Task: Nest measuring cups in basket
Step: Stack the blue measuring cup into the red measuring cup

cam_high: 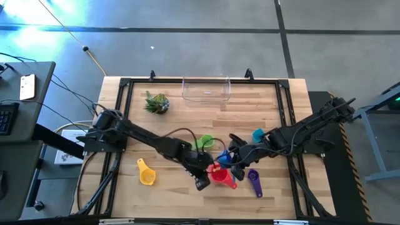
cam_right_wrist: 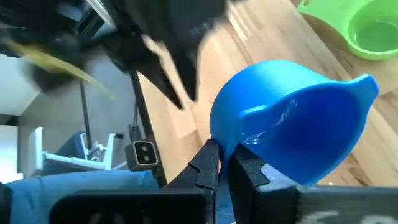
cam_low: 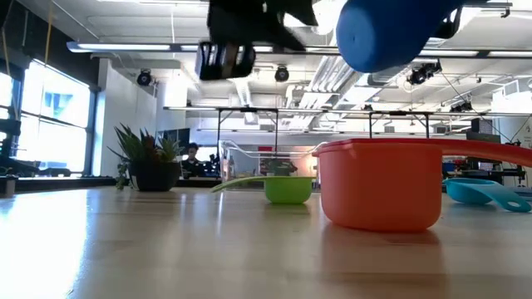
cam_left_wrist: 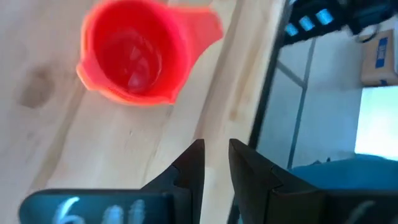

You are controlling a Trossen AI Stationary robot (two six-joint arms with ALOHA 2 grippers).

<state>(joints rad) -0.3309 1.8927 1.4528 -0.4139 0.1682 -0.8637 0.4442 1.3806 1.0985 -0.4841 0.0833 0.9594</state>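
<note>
Gripping the blue cup (cam_right_wrist: 292, 124) by its handle, the right gripper (cam_right_wrist: 225, 163) holds it clear of the table, just above and beside the red cup (cam_high: 219, 175); the low view shows blue hanging over the red one's rim, which suits dropping it in to nest. A pinch on the handle leaves the bowl's underside free to seat inside a larger cup. The left gripper (cam_left_wrist: 216, 163) hovers just beside the red cup, its fingers drawn to a narrow gap with nothing between them, probably keeping out of the way or ready to steady the red one.

The green cup (cam_high: 204, 142) sits behind them, the teal cup (cam_high: 257, 134) near the right arm, the purple cup (cam_high: 255, 179) at the near edge, the yellow cup (cam_high: 146, 175) well off to the left. I cannot find an orange one. The basket (cam_high: 206, 97) stands at the far edge, well apart from the cups and holding none, so nesting looks to come first and the carry later, judging by the layout
</note>
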